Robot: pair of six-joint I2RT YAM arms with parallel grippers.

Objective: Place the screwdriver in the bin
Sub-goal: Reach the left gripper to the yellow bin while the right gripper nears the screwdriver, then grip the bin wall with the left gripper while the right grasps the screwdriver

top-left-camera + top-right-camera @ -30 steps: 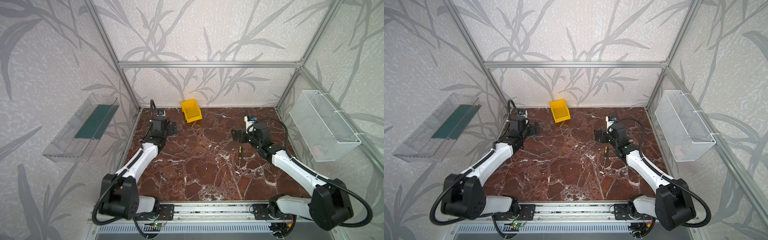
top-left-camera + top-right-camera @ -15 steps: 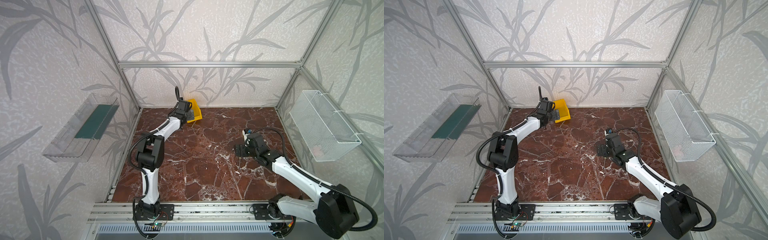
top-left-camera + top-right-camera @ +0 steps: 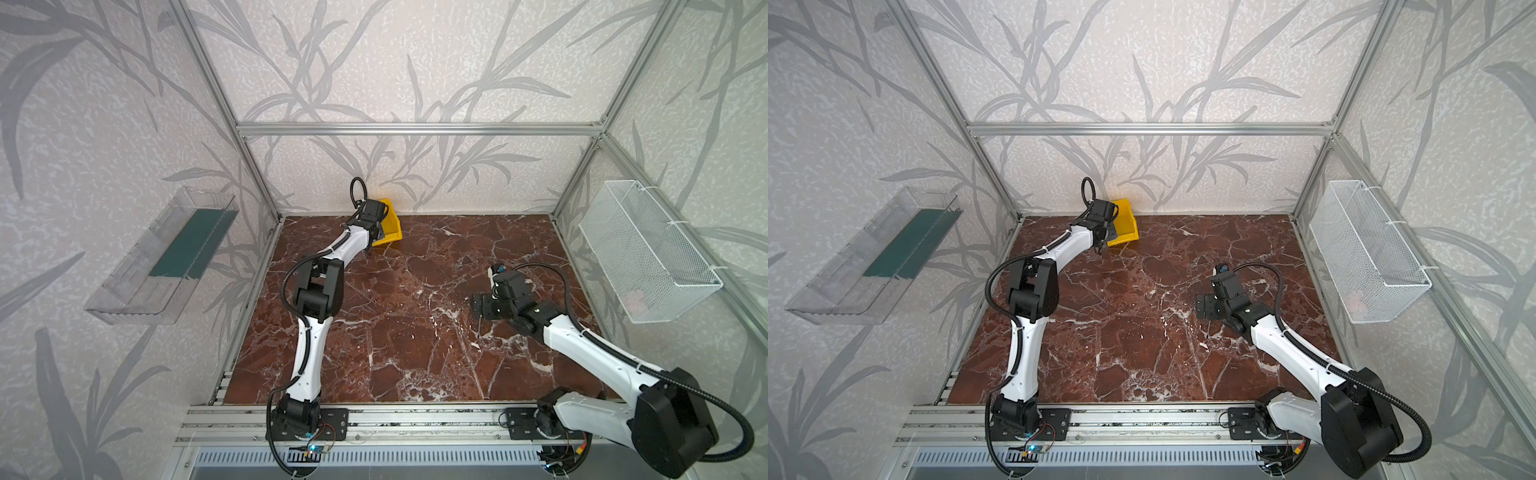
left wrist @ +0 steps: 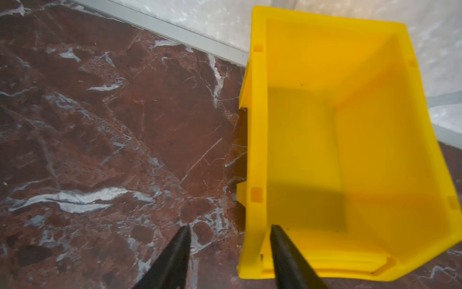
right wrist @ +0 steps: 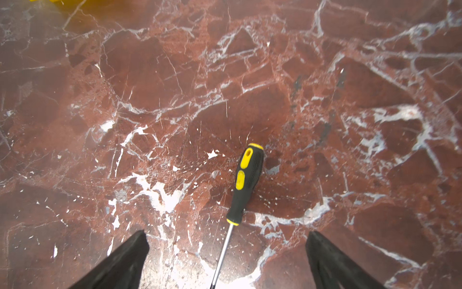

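screwdriver [image 5: 246, 185] lies flat on the marble bench [image 5: 350, 75], untouched and not in the bin yet. It sits right ahead of the right gripper [image 5: 226, 233]: the thin shaft runs back between the jaws, the black-yellow handle is just beyond the tips. Right jaws are spread wide and empty, one each side of the shaft. Reads as lined up for a straddle pick. Can't tell if the tips touch the bench. The shaft looks slippery to pinch; the handle is the fatter target.

The yellow bin [image 4: 256, 140] is well apart from those jaws, by the back wall, upright and empty. The left gripper [image 4: 230, 227] is at its low front corner. Jaws half-wide, one inside the side wall, one outside over the bench. The outer one is clear of the plastic, so no pinch. Likely placed to steady the light bin for the drop. Step: pre-grasp, task barely begun.
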